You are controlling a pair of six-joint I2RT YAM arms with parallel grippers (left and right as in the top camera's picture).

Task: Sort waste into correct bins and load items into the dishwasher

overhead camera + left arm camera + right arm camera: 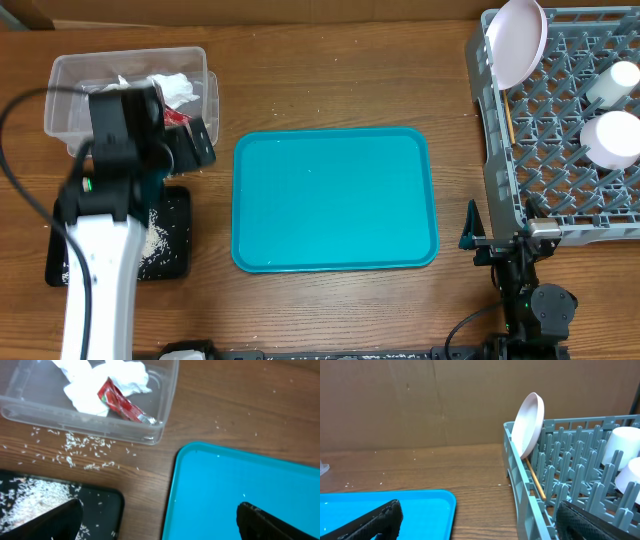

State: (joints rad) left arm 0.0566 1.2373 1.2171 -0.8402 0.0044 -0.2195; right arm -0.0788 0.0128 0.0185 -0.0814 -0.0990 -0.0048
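The clear tub [70,75] at back left holds crumpled white tissue [100,380] and the red wrapper [122,405]. The black tray [107,502] in front of it holds rice [30,500]; more rice grains [85,447] lie on the table between the two. No brown food scrap shows. The grey dish rack [500,150] at right holds the white plate [527,422] on edge, a cup [615,80], a bowl [612,137] and chopsticks [536,482]. My left gripper [160,525] is open and empty, above the table by the clear tub's front right corner. My right gripper [480,522] is open and empty by the rack's front left corner.
The teal serving tray [335,200] lies in the middle of the table with a few specks on it. A cardboard wall [420,400] stands behind the table. My left arm [100,260] covers part of the black tray in the overhead view.
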